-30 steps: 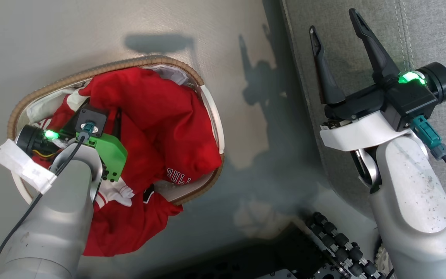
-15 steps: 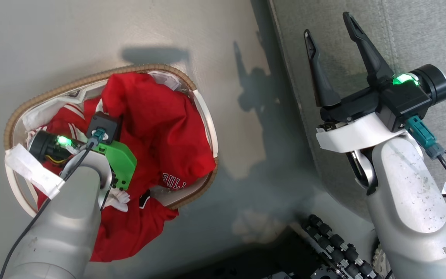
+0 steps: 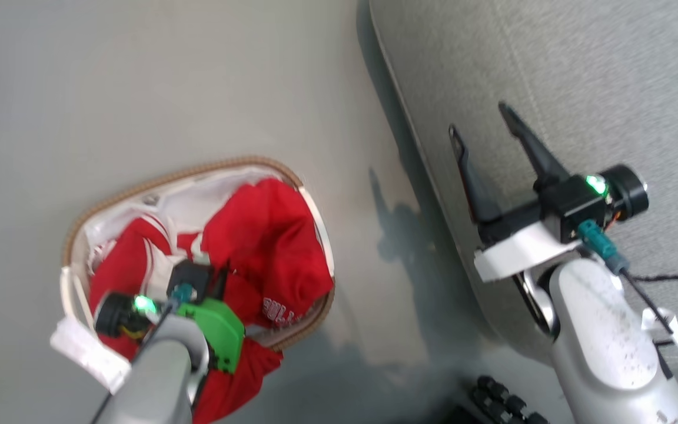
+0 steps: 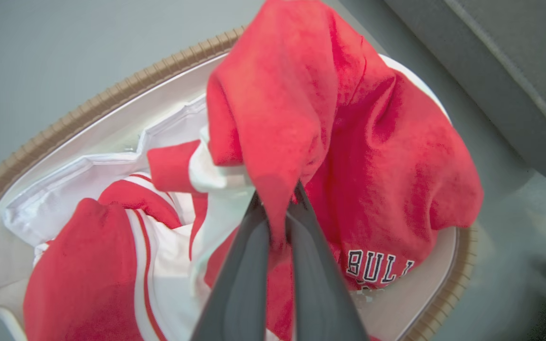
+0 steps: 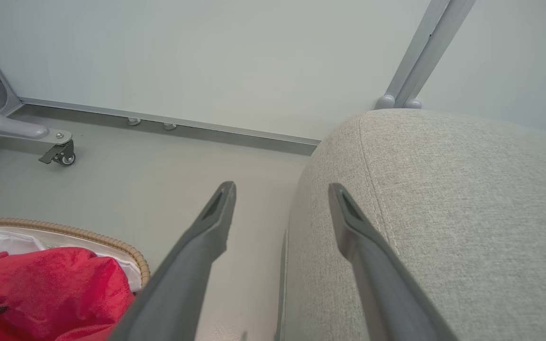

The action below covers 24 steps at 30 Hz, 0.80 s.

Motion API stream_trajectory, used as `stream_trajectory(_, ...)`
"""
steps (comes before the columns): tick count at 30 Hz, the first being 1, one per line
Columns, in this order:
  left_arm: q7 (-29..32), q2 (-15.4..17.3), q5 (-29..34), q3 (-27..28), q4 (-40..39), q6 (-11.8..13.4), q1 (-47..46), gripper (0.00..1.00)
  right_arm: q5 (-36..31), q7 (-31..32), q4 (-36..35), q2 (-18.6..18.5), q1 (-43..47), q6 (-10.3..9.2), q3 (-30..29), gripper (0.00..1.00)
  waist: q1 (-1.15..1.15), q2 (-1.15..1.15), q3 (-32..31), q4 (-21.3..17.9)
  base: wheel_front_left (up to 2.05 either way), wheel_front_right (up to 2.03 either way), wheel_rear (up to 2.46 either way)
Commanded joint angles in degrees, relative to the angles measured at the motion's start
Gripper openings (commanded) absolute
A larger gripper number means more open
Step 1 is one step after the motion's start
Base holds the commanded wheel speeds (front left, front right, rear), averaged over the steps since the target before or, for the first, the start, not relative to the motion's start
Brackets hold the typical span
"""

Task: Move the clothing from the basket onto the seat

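Above the basket (image 4: pixel 135 85), wrist view reveals left tool (image 4: pixel 277 203) pinching clothing (image 4: pixel 349 132); right tool (image 3: pixel 477 118) gapes.

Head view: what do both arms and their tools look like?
Both forearms are pale grey; the right forearm is flecked with dark specks. The left tool and right tool each have two long dark tapered fingers, a green light and a teal plug. The left wrist carries a bright green housing; the right a white collar and looping black cable.

Soft, fleecy red cloth clothing (image 4: pixel 372 142); smooth cream plastic basket (image 4: pixel 112 125), ribbed woven brown rim (image 5: pixel 64 231); coarse matt grey fabric seat (image 5: pixel 467 213); smooth floor (image 3: pixel 139 88).
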Motion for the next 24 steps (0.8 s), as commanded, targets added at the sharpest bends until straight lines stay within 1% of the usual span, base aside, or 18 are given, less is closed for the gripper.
stream_trajectory(1, -0.05, -0.51, -0.88, 0.55, -1.52, -0.15, 2.66, 0.00, -0.29, -0.12, 0.73, -0.23, 2.05, -0.04, 0.00, 1.00, 0.00, 0.00, -10.25, 1.44, 0.00, 0.00, 0.00)
stream_trajectory(5, -0.05, -1.19, -0.99, 1.92, -7.42, 0.58, 7.65, 0.00, -1.39, -0.12, 2.13, -0.64, 5.32, -0.04, -0.16, 1.00, 0.00, 0.00, -15.71, 3.11, 0.00, 0.00, 0.00)
stream_trajectory(13, -0.05, -2.36, -0.57, 4.63, -21.52, 0.35, 15.87, 0.00, -0.80, -0.12, 4.17, -1.96, 11.77, -0.04, -0.10, 1.00, 0.00, 0.00, -24.71, 6.68, 0.00, 0.00, 0.00)
stream_trajectory(20, -0.05, -2.75, -1.09, 5.52, -31.69, -0.06, 19.64, 0.00, -0.18, -0.12, 5.62, -1.92, 16.77, -0.04, 0.86, 1.00, 0.00, 0.00, -29.73, 8.84, 0.00, 0.00, 0.00)
stream_trajectory(24, -0.05, -2.96, -1.93, 6.43, -37.07, -0.17, 19.64, 0.00, 0.41, -0.12, 6.79, -2.03, 18.87, -0.04, 2.69, 1.00, 0.00, 0.00, -31.60, 9.77, 0.00, 0.00, 0.00)
